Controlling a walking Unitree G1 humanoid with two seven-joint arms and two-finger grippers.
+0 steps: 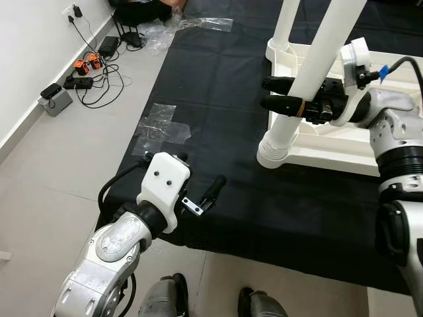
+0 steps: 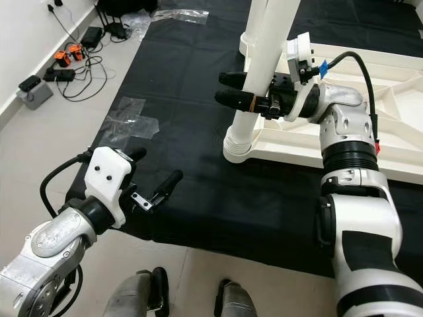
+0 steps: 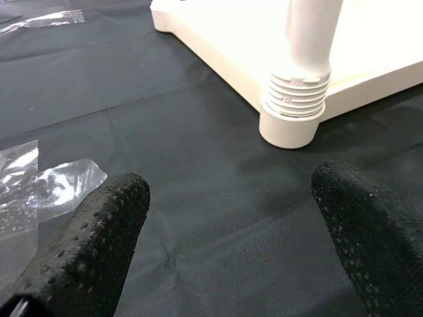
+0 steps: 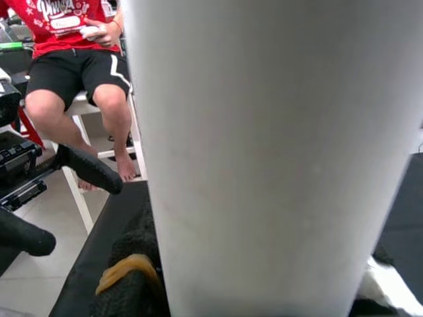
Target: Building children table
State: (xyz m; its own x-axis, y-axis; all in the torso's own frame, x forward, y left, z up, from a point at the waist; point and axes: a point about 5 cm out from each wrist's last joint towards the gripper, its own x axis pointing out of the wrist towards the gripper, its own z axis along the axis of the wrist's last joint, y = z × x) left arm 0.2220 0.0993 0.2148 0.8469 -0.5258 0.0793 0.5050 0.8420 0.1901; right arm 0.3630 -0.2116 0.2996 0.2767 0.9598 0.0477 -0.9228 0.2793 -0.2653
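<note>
The right end effector [image 2: 243, 91] pinches a white table leg [image 2: 261, 69] between its black fingers; the leg stands tilted in the corner socket of the upturned white tabletop [image 2: 390, 125], which lies on a black mat [image 2: 264, 198]. The left end effector [image 2: 153, 176] hovers, fingers spread, over the mat's near edge, well apart from that leg.

White table leg [image 1: 310, 72] and cream-white tabletop [image 1: 344, 148] lay on a black cloth [image 1: 218, 86]. Floor [image 1: 59, 152] was pale grey tile. Gripper fingers [image 3: 99, 244] were black, dot-textured. The seated person wore a red shirt [image 4: 59, 20] and black shorts [image 4: 73, 69].
</note>
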